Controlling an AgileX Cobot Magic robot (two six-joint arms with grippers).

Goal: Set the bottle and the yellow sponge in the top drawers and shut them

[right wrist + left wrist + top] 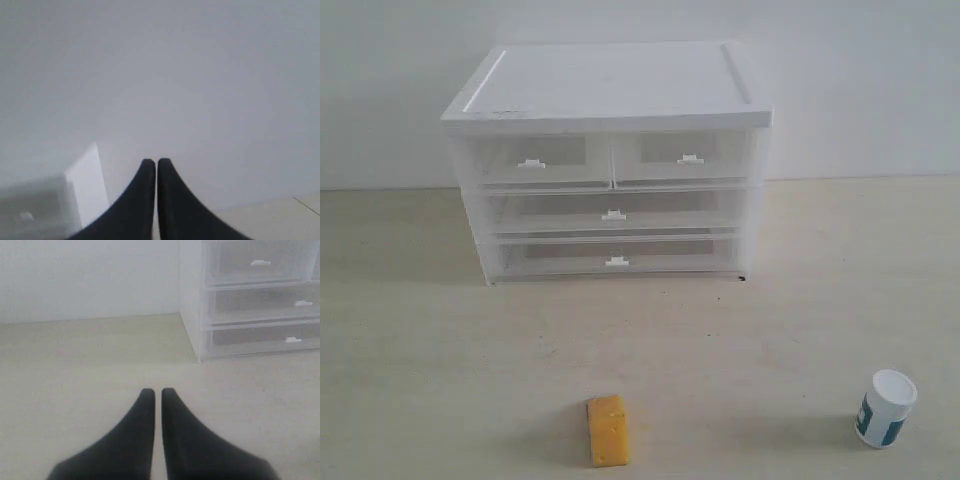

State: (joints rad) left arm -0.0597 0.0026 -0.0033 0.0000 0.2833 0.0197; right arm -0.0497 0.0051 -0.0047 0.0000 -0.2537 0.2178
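The yellow sponge (607,430) lies on the table near the front, in the middle. The bottle (885,408), white with a teal label, stands tilted at the front right. The white cabinet (608,85) stands at the back; its two top drawers (535,159) (685,155) are pushed in. No gripper shows in the exterior view. My left gripper (157,391) is shut and empty over bare table, left of the cabinet (192,300). My right gripper (156,162) is shut and empty, facing the wall beside the cabinet (85,185).
Two full-width drawers (613,214) (616,258) sit pushed in below the top pair. A pale wall (860,80) runs behind the cabinet. The table (770,330) is light wood.
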